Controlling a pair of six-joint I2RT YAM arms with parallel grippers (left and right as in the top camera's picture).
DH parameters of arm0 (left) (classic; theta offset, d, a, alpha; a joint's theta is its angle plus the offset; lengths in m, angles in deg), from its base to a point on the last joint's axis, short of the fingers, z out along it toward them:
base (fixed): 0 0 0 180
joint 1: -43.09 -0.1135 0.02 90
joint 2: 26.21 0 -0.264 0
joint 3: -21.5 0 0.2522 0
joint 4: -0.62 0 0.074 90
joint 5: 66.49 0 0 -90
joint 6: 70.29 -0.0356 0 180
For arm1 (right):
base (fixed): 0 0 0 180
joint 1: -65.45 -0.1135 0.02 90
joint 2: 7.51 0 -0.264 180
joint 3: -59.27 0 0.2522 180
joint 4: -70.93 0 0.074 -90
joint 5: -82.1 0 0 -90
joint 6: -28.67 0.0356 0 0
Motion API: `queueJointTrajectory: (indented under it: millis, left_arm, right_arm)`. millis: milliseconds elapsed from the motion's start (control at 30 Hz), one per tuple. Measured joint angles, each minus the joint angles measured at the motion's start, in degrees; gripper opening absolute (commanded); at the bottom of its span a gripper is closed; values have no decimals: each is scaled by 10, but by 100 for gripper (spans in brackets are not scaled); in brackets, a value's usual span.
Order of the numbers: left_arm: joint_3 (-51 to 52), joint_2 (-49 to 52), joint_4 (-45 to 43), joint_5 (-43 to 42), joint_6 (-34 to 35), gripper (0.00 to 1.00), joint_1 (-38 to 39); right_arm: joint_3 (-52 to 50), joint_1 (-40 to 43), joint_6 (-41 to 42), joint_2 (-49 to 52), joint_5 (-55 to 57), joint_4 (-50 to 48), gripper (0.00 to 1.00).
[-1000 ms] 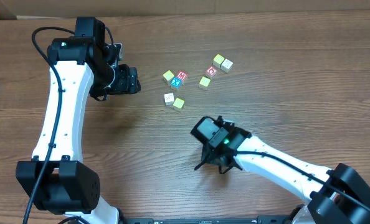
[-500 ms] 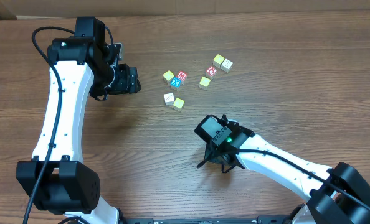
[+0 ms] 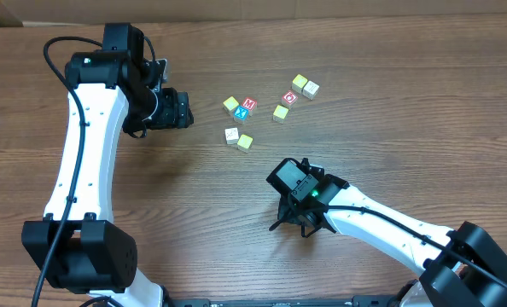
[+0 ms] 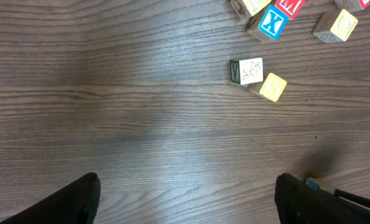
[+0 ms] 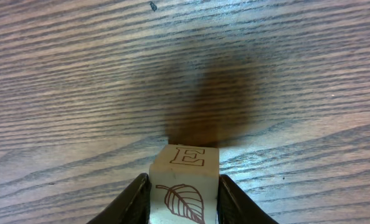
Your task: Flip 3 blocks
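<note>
A cream block [image 5: 185,180] with a brown letter E on one face and a leaf drawing on another sits between my right gripper's [image 5: 184,198] fingers, which press against its two sides; its dark shadow lies on the wood just beyond it. From overhead the right gripper [image 3: 300,223] hides that block. A cream block with a faint drawing [image 4: 250,70] [image 3: 231,134] lies beside a yellow-faced block [image 4: 272,87] [image 3: 245,141]. My left gripper [image 4: 188,199] [image 3: 181,111] hovers open to the left of that pair, with nothing between its fingers.
A blue X cube [image 3: 241,112] and a red M cube [image 3: 249,104] lie with a yellowish cube [image 3: 230,104]. Further right are a red O cube [image 3: 289,97], a yellow cube [image 3: 281,112] and two pale cubes [image 3: 305,85].
My right arm has shifted slightly right. The left arm and the loose cubes have not moved.
</note>
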Motion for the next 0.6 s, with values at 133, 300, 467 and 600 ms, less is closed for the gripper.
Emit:
queueJointTrajectory:
  millis: [133,300,467,600]
  left_arm:
    - [0,0,0,0,0,83,0]
    - [0,0,0,0,0,83,0]
    - [0,0,0,0,0,83,0]
    - [0,0,-1,0,0,83,0]
  right_arm:
    - [0,0,-1,0,-2,1,47]
    - [0,0,0,0,-5,0,55]
    - [0,0,-7,0,-5,-2,50]
    - [20,8,-26,0,6,57,46]
